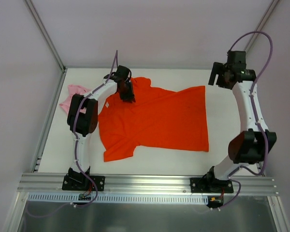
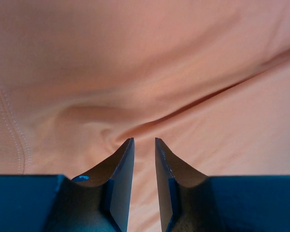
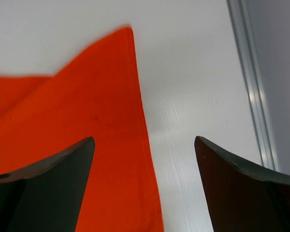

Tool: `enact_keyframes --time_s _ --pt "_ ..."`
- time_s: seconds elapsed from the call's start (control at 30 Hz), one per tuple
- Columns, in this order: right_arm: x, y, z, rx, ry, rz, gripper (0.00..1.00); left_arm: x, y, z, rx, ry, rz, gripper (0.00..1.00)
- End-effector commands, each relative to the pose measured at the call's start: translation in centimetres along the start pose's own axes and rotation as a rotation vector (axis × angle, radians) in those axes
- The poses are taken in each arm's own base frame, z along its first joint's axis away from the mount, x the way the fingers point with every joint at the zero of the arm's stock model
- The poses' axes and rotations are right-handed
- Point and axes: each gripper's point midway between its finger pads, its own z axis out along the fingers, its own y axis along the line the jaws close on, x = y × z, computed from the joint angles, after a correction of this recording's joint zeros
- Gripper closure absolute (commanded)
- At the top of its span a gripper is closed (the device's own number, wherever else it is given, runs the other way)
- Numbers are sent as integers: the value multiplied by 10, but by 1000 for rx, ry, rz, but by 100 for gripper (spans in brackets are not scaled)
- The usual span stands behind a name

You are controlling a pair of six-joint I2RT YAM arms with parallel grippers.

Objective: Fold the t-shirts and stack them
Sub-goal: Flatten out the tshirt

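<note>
Possibly a lopsided pull awaited the large orange-red cloth t-shirt (image 1: pixel 159 121) spread on the white counter (image 1: pixel 183 157).
Left pincer (image 2: pixel 144 140) sat nearly closed at a pucker by the collar, grip unclear; right pincer (image 3: pixel 144 138) gaped empty over the hem corner, so tugging could skew the cloth.

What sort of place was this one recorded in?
Most likely a lab robot workcell, not a home: a white table boxed in by plain wall panels, left arm and right arm bolted to an aluminium rail, with an orange-red t-shirt and a pink t-shirt on it.
</note>
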Motion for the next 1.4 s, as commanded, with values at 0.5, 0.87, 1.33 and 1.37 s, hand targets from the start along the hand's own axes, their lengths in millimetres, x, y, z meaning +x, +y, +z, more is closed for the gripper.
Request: enact_keyframes --time_s 0.5,0.87,1.33,1.37 --pt "270 19 -40 -22 441 92 71 -90 -31 -67 109 -183 115 71" --pt "321 24 -19 78 549 104 62 -127 24 -43 68 -212 13 71" --pt "336 25 -26 131 538 92 61 -165 47 -20 50 -306 71 64" --pt "335 25 -26 130 535 93 61 -170 48 -20 47 -328 88 64"
